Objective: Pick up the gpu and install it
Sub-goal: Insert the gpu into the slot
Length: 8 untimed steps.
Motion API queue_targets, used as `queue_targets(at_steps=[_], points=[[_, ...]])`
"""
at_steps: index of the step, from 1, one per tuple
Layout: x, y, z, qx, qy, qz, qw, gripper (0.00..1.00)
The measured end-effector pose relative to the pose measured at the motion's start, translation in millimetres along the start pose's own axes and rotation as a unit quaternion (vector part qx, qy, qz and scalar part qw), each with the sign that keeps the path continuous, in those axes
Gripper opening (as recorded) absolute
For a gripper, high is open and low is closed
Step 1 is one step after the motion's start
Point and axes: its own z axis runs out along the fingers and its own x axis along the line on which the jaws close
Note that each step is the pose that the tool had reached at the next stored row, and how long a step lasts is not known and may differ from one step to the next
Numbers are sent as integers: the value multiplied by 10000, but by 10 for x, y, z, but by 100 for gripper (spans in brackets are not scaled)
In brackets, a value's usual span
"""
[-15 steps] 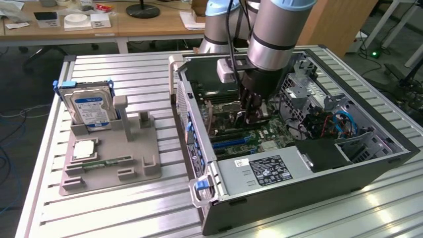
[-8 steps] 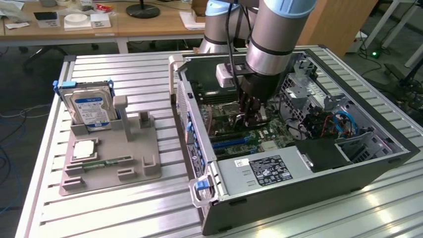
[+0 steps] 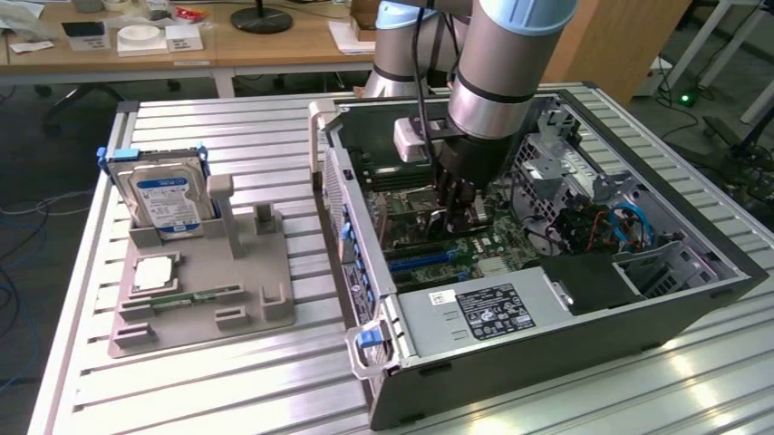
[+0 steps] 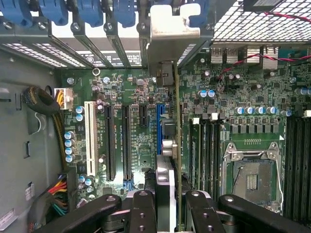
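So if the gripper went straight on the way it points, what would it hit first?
Probably the blue slot on the motherboard, met by the gpu that the gripper holds; depth is unclear.

gpu: I saw it edge-on; its faces were hidden, and its near end sat between the end effector fingers.
arm: cut off by the exterior view's upper edge.
power supply label: print too small for me to read.
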Motion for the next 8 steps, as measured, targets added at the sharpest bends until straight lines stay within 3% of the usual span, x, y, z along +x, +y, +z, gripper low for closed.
queue_targets(at_steps=[8], points=[[3, 1, 3, 1, -2, 1, 10000, 28]])
